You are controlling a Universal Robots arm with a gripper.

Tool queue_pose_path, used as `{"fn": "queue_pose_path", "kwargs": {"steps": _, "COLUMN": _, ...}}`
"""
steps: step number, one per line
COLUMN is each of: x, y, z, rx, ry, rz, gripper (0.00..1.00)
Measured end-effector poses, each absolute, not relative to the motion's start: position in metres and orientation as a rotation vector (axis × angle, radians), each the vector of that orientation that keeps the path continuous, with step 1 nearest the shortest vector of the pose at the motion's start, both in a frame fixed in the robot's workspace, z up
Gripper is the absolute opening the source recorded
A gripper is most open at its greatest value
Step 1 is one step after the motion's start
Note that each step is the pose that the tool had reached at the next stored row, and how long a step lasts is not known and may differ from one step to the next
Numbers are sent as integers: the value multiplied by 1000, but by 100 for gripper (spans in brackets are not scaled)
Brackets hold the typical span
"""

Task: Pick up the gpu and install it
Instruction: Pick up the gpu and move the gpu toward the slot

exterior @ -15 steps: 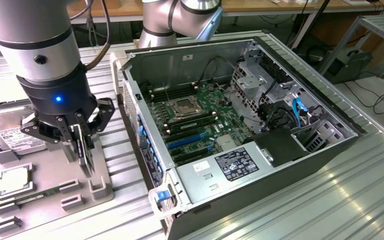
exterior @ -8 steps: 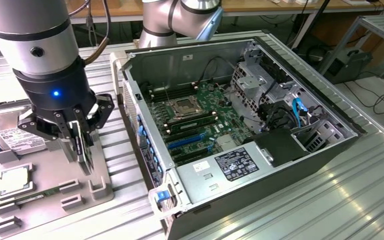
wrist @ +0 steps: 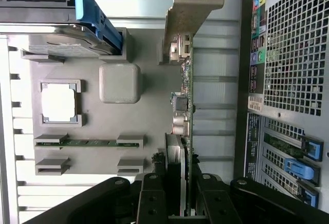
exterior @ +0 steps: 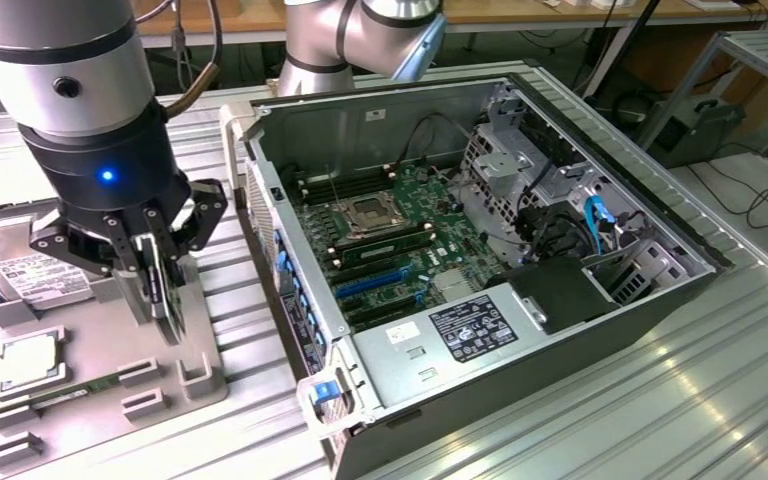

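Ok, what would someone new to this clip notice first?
The big arm at the exterior view's left, its hand clamped on a thin green graphics card held on edge over a grey tray. Next, the open computer case in the middle, lying on its side with the green motherboard exposed. A hard drive rests on the tray beside the arm.

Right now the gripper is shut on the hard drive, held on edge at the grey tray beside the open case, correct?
No. The gripper is shut on the gpu, not the hard drive, which lies in the grey tray. The wrist view shows the card on edge in its grip; the rest holds.
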State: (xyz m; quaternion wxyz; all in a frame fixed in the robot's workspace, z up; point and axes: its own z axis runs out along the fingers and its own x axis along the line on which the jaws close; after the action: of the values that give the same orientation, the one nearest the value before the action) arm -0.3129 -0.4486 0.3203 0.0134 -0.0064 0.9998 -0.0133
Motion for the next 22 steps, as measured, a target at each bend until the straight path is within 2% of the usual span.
{"fn": "queue_pose_path", "kwargs": {"steps": 22, "x": -313, "y": -449, "z": 341, "rx": -20, "ry": 3114, "rz": -41, "gripper": 28}}
